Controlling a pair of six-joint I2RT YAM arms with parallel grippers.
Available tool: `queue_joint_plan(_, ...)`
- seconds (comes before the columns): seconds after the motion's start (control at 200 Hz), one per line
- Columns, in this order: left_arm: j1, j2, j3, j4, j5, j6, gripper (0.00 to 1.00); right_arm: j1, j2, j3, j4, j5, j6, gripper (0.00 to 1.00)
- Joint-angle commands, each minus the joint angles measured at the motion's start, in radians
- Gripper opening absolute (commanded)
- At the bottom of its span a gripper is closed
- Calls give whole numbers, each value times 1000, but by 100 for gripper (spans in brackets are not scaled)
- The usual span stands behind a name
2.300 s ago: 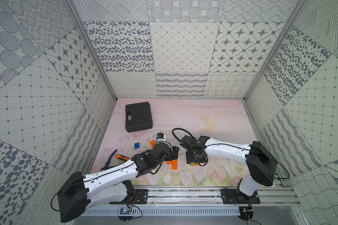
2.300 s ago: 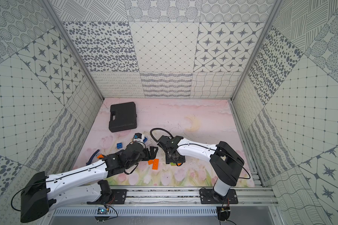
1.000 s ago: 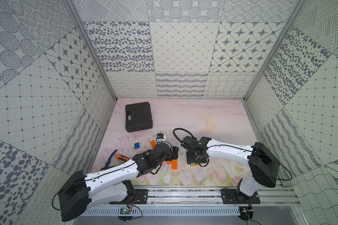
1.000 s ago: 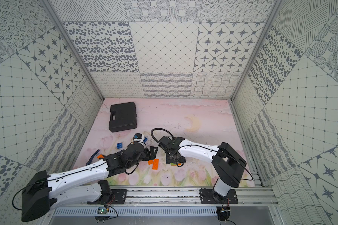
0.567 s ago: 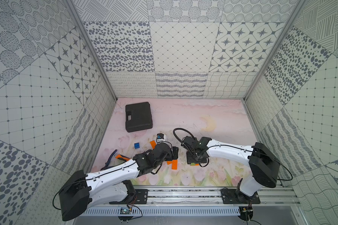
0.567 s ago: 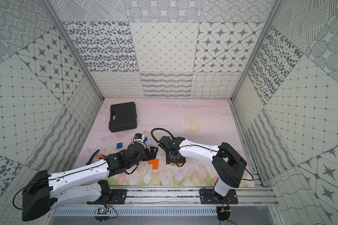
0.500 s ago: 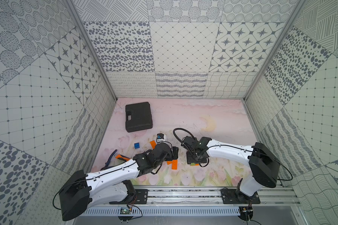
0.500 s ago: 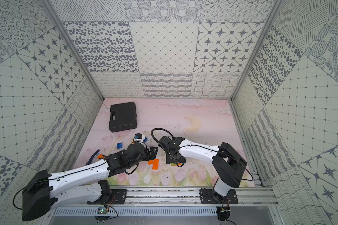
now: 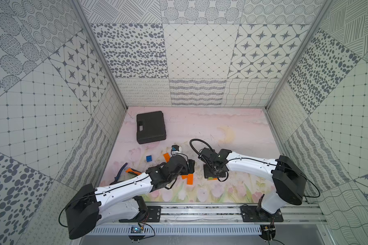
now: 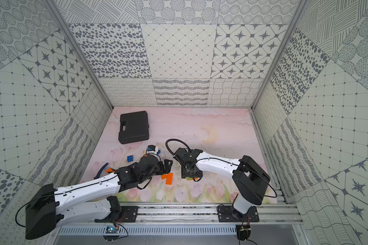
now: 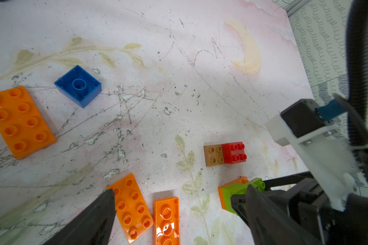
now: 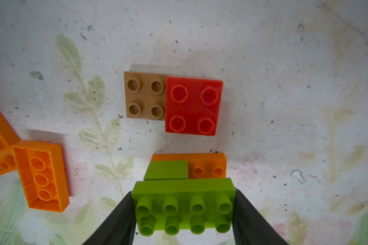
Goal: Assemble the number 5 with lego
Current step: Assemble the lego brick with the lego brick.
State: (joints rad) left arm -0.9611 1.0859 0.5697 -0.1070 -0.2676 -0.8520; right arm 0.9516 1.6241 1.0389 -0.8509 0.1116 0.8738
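Observation:
My right gripper (image 12: pixel 184 203) is shut on a green oblong lego brick (image 12: pixel 184 209), held by its short ends just above the mat. Under its far edge sit a green square (image 12: pixel 166 170) and an orange brick (image 12: pixel 208 164), joined. Beyond them lies a brown brick (image 12: pixel 145 94) with a red square (image 12: pixel 193 106) on it. My left gripper (image 11: pixel 179 188) stands open over two orange oblongs: one studs up (image 11: pixel 132 207), one upside down (image 11: pixel 167 220). It holds nothing. In both top views the two grippers (image 9: pixel 190 166) (image 9: pixel 214 175) are close together at the mat's front middle.
A blue square (image 11: pixel 78 86) lies upside down beside a large orange brick (image 11: pixel 19 121). A black case (image 9: pixel 150 126) sits at the back left. An orange-handled wrench (image 9: pixel 123 170) lies near the left wall. The right arm's cable (image 9: pixel 194 144) loops above the bricks.

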Motion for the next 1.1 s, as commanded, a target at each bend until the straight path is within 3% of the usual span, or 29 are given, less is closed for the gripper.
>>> queue_joint_plan(0.0, 2, 1, 12, 25, 7, 14, 99, -8, 25, -35, 13, 0, -14, 60)
queue_joint_plan(0.21, 1, 5, 15, 25, 8, 21, 99, -3, 44, -24, 6, -51, -100, 60)
queue_joint_plan(0.395, 2, 14, 20, 30, 11, 22, 99, -5, 66, -10, -58, 13, -137, 60)
queue_joint_plan(0.525, 2, 13, 17, 30, 13, 17, 99, 0, 54, 11, -92, 55, -120, 60)
queue_joint_plan(0.82, 2, 10, 13, 29, 10, 12, 99, -5, 91, -19, -30, -18, -20, 61)
queue_joint_plan(1.096, 0, 4, 11, 25, 7, 11, 99, -5, 74, 3, -95, 59, 8, 60)
